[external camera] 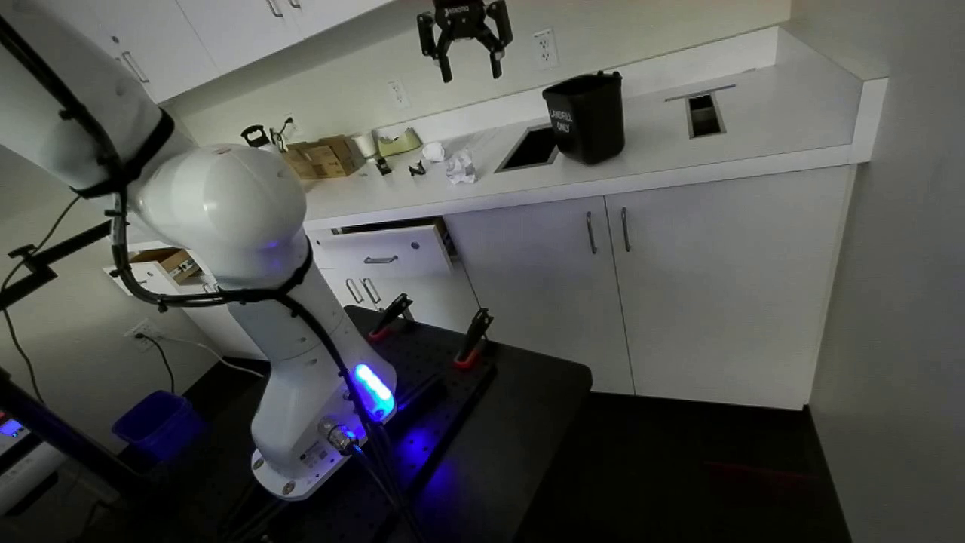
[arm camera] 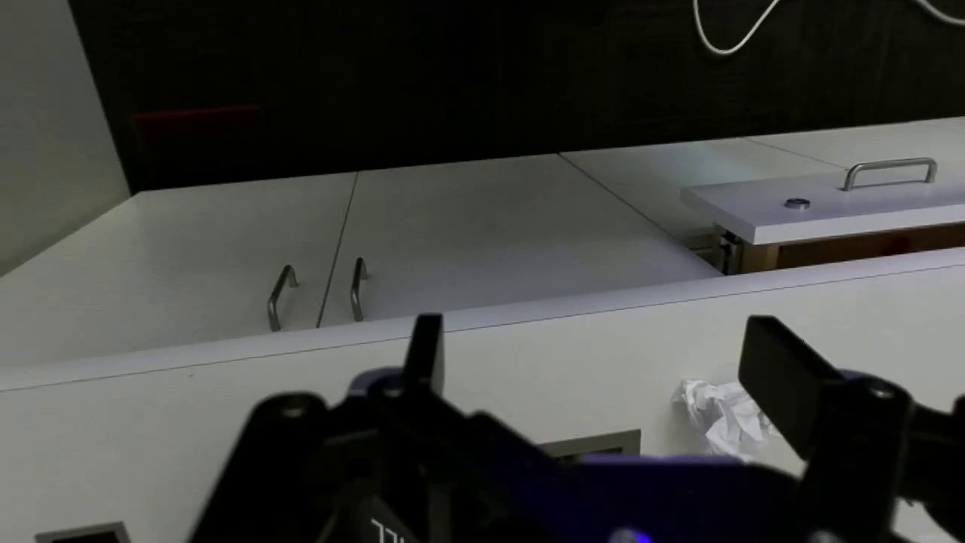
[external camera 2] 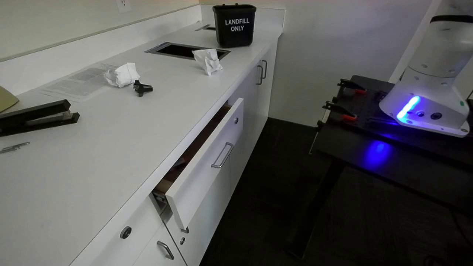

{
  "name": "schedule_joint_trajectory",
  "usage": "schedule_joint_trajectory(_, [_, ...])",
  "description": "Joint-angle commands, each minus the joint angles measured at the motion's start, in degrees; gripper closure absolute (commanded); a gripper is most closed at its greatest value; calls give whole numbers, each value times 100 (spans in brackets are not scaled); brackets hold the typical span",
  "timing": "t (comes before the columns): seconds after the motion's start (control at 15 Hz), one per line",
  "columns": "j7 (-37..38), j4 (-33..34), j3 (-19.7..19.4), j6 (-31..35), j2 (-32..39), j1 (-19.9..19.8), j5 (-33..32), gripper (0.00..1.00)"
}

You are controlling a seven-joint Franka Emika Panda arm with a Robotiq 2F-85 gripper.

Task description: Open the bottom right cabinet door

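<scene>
White and jointed, the robot arm [external camera: 226, 219] stands leftmost, mounted on the black desk [external camera: 520, 422] and set back from the long edge that faces the counter [external camera: 652, 128]. Next, beyond that edge, a drawer [external camera: 392, 249] is part-way out; two clamps [external camera: 473, 339] stand along the same edge. Above the counter hangs the gripper [external camera: 471, 73], its fingers [arm camera: 784, 385] spread wide, nothing between them, as the wrist view confirms. Farther right come the narrower door [external camera: 539, 279], closed, and the bin [external camera: 592, 124] on the counter above. Rightmost, past the desk's corner and before the side wall [external camera: 897, 249], is the bottom right cabinet door [external camera: 731, 294], closed, its upright bar handle [external camera: 626, 230] near the upper corner beside the narrower door. Step in hand, as I judge it from where I stand: the approach, with the bin untouched by the fingers. The next move likely calls for lowering the gripper onto the bin, with the fingers open to grip it. Closing on the bin would follow.
</scene>
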Motion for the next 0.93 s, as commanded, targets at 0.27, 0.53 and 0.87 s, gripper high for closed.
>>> schedule_joint_trajectory(0.27, [666,16,-470,1252,842,-943,147,0])
schedule_joint_trajectory(0.53, [629,17,-876,1954,1754,-1262,939,0])
schedule_joint_trajectory(0.87, [607,188,-703,2382,3035,-1555,2968,0])
